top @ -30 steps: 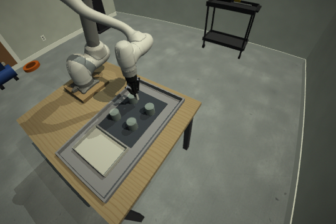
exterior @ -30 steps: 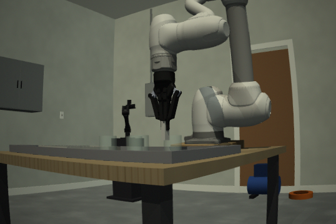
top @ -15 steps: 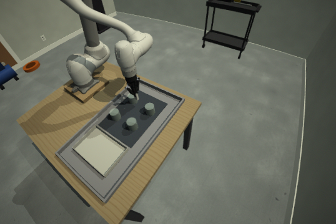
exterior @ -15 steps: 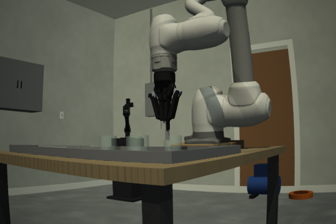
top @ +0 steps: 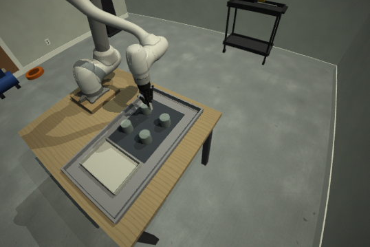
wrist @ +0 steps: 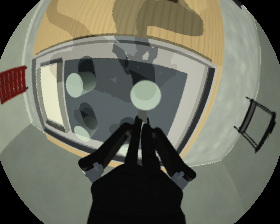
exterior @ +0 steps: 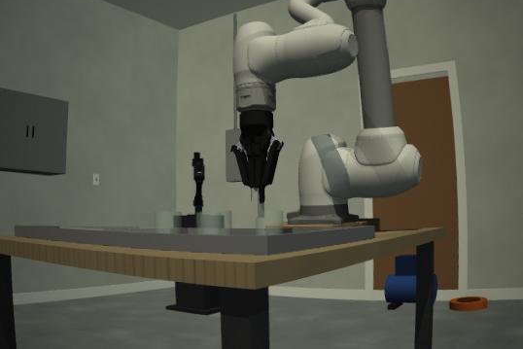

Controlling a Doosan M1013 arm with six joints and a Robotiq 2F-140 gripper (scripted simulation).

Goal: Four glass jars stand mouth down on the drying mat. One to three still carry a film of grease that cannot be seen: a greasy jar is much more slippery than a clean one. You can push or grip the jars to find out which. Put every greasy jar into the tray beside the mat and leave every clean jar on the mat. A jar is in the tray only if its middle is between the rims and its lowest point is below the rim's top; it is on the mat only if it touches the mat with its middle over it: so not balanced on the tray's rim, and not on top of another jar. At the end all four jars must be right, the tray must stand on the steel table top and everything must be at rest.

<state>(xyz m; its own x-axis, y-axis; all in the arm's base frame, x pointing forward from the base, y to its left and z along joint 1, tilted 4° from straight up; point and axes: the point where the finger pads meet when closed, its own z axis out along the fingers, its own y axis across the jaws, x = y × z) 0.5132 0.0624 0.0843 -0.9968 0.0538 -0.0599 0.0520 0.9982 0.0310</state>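
Gripper (top: pixel 150 106) (exterior: pixel 259 187) (wrist: pixel 141 112): fully closed, empty — beside nearest glass jar (top: pixel 146 109) (wrist: pixel 145 95). All four on mat (top: pixel 151 153) (wrist: pixel 116 115) — sorting remains.

Pale grey-green on all 4 glass jars (top: pixel 164 120) (wrist: pixel 145 95); plain cream for the tray (top: pixel 110 166) (wrist: pixel 52 95) at 7 o'clock in the top view, dark slate mat (top: pixel 156 131) (wrist: pixel 111 107), striped tan wood-grain table (top: pixel 172 189) (exterior: pixel 194 262)!

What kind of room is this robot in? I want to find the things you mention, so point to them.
It looks like a workshop or a robot lab, though I can't be sure. A big robot arm (top: pixel 90 80) (exterior: pixel 371 68) is fixed to a wooden table (top: pixel 192 141) (exterior: pixel 146 262), and a black cart (top: pixel 256 7) stands by the wall.
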